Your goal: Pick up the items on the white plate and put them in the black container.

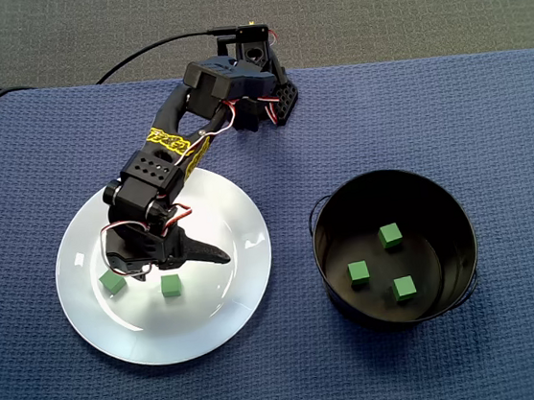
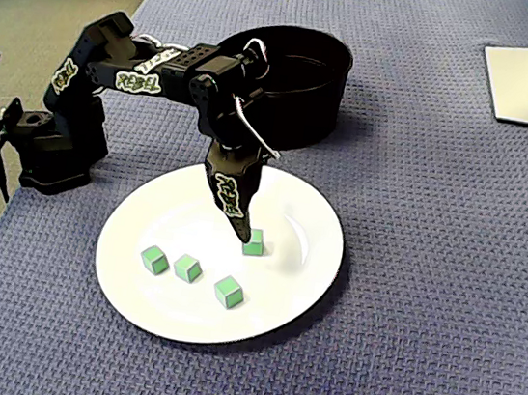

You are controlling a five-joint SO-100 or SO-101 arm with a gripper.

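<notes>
Nearest the lens, a green cube (image 2: 228,291) on the front of the white plate (image 2: 294,278). Further in, the gripper (image 2: 242,238) tip-down, touching or just beside a second cube (image 2: 255,242); jaws apart or together, impossible to tell from either fixed view. Behind the plate, the black container (image 2: 301,100). Probably the grasp: straddle that cube squarely, lower to the plate, close gently to avoid skidding it across the glaze.
</notes>
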